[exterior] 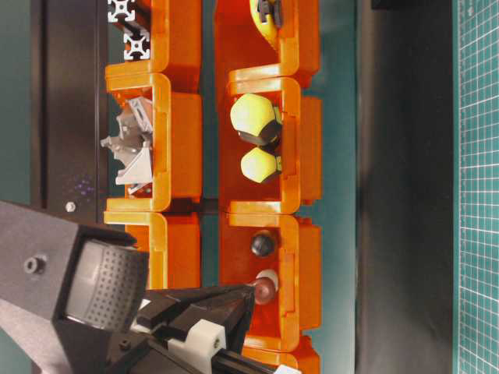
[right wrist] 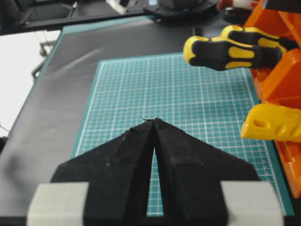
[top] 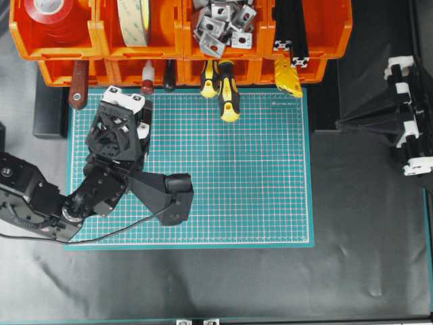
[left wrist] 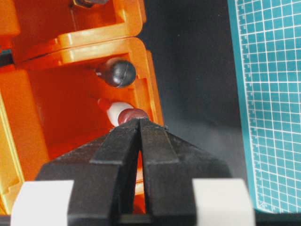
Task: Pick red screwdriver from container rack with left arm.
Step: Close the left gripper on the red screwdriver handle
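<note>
Resting in the container rack, the red screwdriver touches the closed left claw.

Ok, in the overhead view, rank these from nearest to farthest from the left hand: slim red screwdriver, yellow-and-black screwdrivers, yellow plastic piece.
1. Slim red screwdriver with the white band, just beyond the left hand, in the orange rack.
2. Yellow-and-black screwdrivers, toward the middle of the rack.
3. Yellow plastic piece, farthest to the right.
</note>
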